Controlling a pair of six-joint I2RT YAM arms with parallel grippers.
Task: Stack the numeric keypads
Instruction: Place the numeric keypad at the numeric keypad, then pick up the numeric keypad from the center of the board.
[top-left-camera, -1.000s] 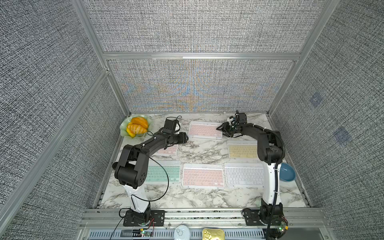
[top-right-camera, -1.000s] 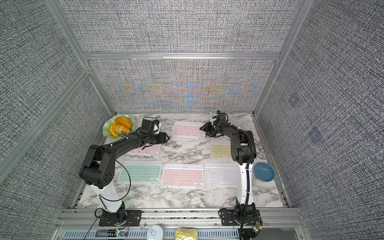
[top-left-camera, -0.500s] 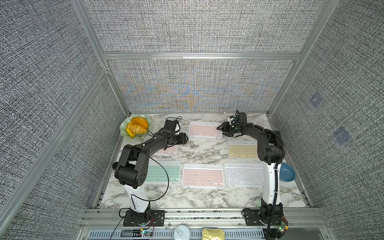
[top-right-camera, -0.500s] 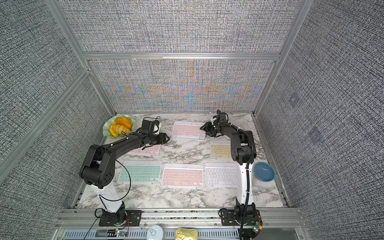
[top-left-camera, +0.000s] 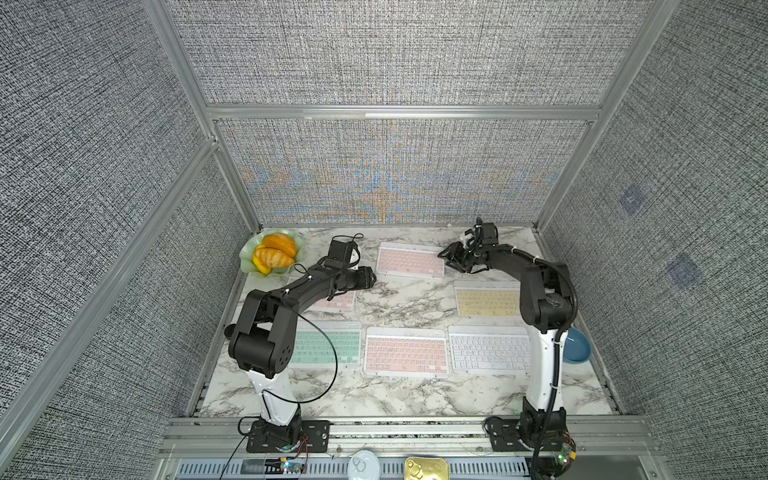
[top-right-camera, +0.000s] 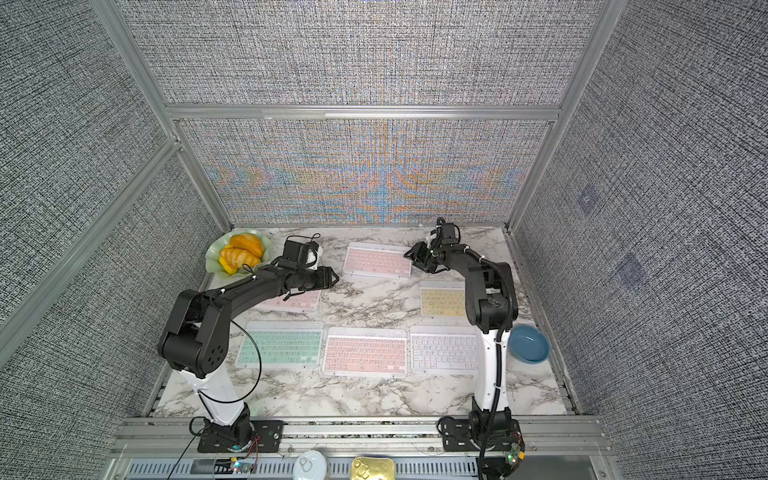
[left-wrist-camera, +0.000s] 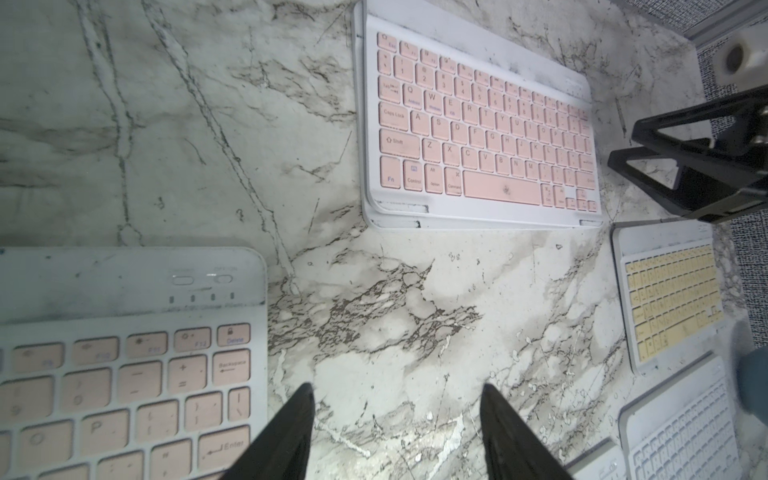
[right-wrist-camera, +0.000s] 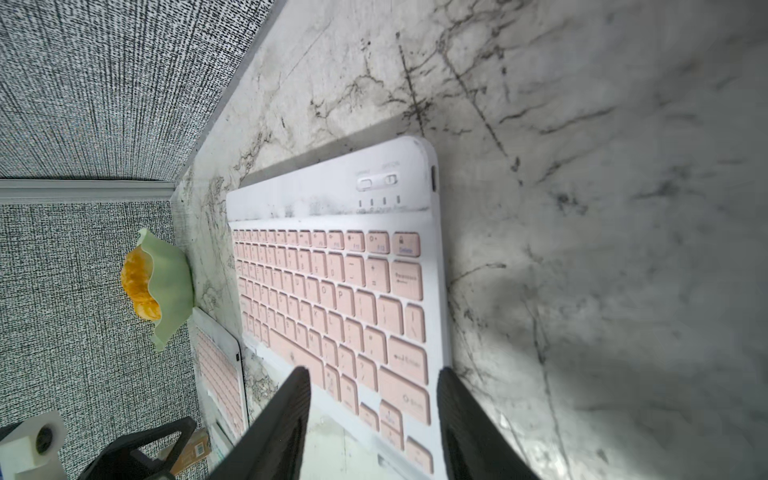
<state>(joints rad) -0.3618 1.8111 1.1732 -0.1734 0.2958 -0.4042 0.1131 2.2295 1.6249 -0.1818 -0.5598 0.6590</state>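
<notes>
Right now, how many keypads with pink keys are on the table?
3. Far pink keypad: back middle. Left pink keypad: partly under the left arm. Front pink keypad: middle of front row. Others may be hidden.

Robot test cell, grey fabric walls (top-left-camera: 395, 54), aluminium frame (top-left-camera: 399, 112), marble tabletop (top-left-camera: 374, 395)

A pale green, wavy-rimmed dish (top-left-camera: 247, 259) holding bread rolls sits at the far left corner of the marble counter (top-left-camera: 399, 301). A blue bowl (top-left-camera: 579, 345) rests near the counter's right edge. Below the front rail, a round white can (top-left-camera: 363, 466) and a gold rectangular tin (top-left-camera: 427, 469) lie side by side.
</notes>
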